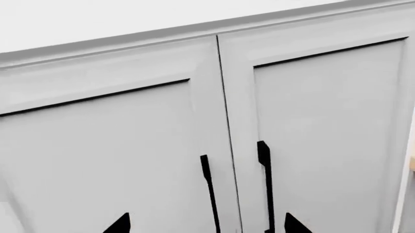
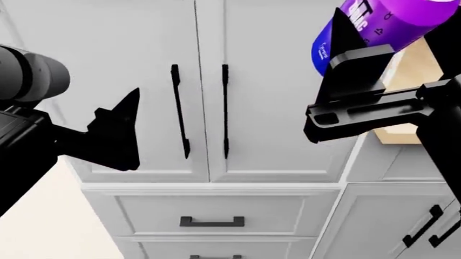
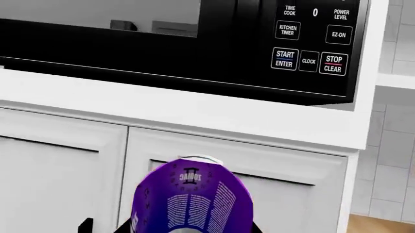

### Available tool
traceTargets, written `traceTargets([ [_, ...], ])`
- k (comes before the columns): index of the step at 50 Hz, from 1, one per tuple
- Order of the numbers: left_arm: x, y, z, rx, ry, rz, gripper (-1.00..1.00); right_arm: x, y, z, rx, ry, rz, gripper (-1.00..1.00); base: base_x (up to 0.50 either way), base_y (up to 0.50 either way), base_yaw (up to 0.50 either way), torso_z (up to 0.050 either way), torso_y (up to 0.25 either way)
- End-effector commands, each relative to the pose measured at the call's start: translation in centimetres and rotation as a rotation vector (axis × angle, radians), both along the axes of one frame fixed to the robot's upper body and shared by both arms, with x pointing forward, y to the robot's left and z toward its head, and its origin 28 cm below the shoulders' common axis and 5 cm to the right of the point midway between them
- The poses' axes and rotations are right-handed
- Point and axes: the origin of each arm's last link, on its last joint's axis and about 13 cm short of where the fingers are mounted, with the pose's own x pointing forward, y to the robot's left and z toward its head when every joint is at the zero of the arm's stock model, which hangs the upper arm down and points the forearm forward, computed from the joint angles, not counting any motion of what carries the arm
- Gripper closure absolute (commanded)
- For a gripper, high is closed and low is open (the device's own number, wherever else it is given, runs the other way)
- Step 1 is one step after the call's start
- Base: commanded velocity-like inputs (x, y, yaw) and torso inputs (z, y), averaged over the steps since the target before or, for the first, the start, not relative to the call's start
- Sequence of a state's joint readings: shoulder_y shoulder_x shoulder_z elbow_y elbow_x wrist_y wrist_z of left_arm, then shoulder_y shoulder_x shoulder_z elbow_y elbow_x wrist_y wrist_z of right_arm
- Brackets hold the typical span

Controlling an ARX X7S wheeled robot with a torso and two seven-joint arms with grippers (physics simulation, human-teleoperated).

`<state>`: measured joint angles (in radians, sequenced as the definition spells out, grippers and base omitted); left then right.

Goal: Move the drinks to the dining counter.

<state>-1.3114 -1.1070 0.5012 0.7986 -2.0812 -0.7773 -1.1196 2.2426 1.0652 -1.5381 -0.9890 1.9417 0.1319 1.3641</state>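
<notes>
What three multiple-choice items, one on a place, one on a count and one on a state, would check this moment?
1. Which appliance sits above the white cabinet doors in the right wrist view?
A. a toaster
B. a black microwave with a button panel
C. a kettle

2. How many long black vertical handles do the two tall white cabinet doors carry in the head view?
A. two
B. four
C. none

3. What is the right tool doing?
A. hanging empty
B. gripping a drawer pull
C. holding the slim purple can

Answers:
1 B: the black microwave stands on the white ledge over the doors.
2 A: one long black handle per door, either side of the seam.
3 C: the right tool is clamped on the slim purple can, while the left tool holds nothing.
</notes>
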Motion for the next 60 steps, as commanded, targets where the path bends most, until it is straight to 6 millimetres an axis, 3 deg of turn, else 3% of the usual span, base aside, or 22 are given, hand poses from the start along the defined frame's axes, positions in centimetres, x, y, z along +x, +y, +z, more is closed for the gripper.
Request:
traceTargets([
  [1, 0.03, -0.05, 0.06, 0.002, -0.002, -0.002, -1.0, 0.0, -0.11, 0.3, -0.008, -0.023, -0.005, 1.0, 0.0, 0.5, 0.0, 0.0, 0.0],
  [60, -0.01, -0.15, 0.21, 0.013, -0.004, -0.005, -1.0, -0.36, -0.39, 0.63, -0.022, -0.047, -0.026, 1.0, 0.0, 0.5, 0.0, 0.0, 0.0],
])
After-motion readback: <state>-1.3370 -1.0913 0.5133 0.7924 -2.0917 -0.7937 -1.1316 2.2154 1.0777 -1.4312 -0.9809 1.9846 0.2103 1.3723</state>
